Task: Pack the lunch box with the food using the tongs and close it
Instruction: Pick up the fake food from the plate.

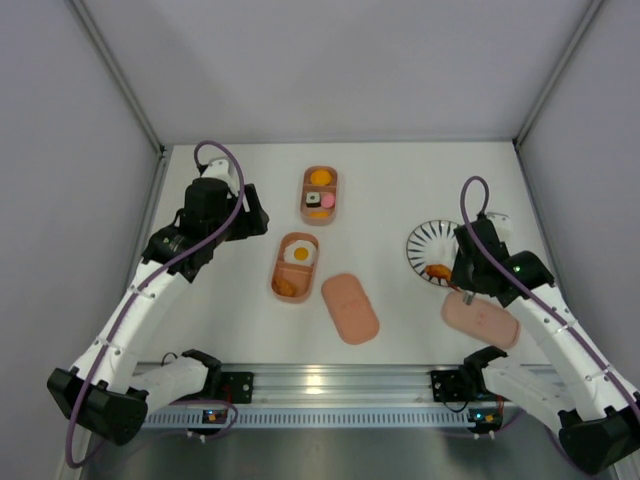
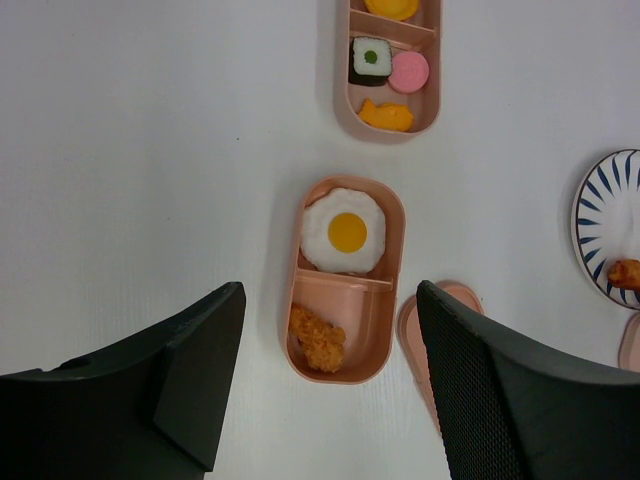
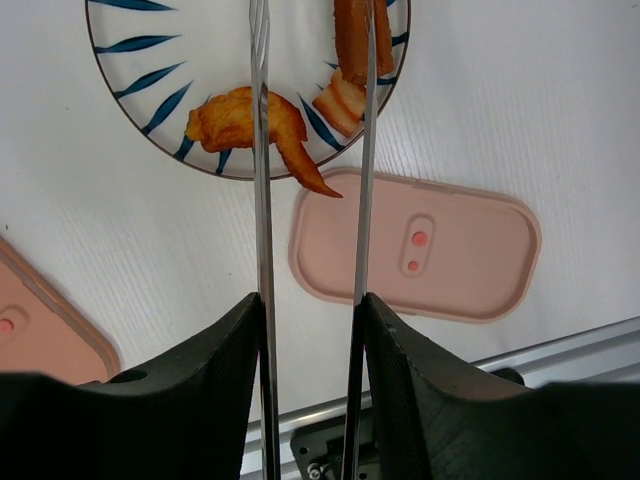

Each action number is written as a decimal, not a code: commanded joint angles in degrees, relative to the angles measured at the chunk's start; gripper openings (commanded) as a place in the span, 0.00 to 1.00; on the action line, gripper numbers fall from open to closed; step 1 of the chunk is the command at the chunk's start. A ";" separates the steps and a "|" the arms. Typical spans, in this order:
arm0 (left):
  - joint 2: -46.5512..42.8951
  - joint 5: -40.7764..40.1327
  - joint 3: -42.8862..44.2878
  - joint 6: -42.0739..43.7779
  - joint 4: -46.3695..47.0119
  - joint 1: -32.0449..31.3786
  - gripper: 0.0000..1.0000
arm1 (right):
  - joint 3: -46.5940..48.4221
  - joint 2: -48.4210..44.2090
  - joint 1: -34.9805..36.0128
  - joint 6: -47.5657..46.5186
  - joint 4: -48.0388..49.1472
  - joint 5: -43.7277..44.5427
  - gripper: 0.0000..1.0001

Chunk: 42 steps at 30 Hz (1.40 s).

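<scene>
The lunch box lies open as two pink trays. In the near tray [image 2: 388, 330] are a fried egg [image 2: 343, 230] and a breaded piece [image 2: 317, 338]. A sushi roll [image 2: 371, 60], a pink piece [image 2: 409, 72] and orange pieces lie in the far tray [image 2: 345, 95]. One lid [image 1: 350, 307] rests beside the near tray, another lid [image 3: 430, 245] by the plate. My left gripper [image 2: 330, 400] hangs open above bare table, left of the trays. My right gripper [image 3: 310, 330] is shut on the tongs [image 3: 262, 200], whose arms reach over a chicken wing [image 3: 235, 118] and bacon strips [image 3: 350, 60]; their tips are out of view.
The striped white plate [image 3: 150, 60] holding the wing and bacon stands at the right [image 1: 425, 240]. An aluminium rail [image 1: 340, 380] runs along the near edge between the arm bases. Grey walls close in the table on three sides.
</scene>
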 commanded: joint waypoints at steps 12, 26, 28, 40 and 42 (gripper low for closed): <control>-1.68 0.11 -0.47 0.67 2.49 0.40 0.75 | 1.83 0.04 -3.23 -3.11 2.57 0.12 0.45; -1.51 0.28 -0.65 0.58 2.49 0.48 0.75 | 6.75 -0.13 -3.23 -8.99 -1.54 -13.33 0.43; -1.42 0.28 -0.65 0.58 2.58 0.48 0.75 | 7.55 -0.49 -3.23 -9.78 -2.78 -13.41 0.43; -1.33 0.46 -0.30 0.67 2.58 0.49 0.75 | 8.60 -0.75 -3.23 -11.72 -9.28 -14.82 0.43; -1.33 0.37 0.14 0.93 2.32 0.49 0.75 | 9.48 -0.05 -3.23 -11.90 -10.16 -15.35 0.44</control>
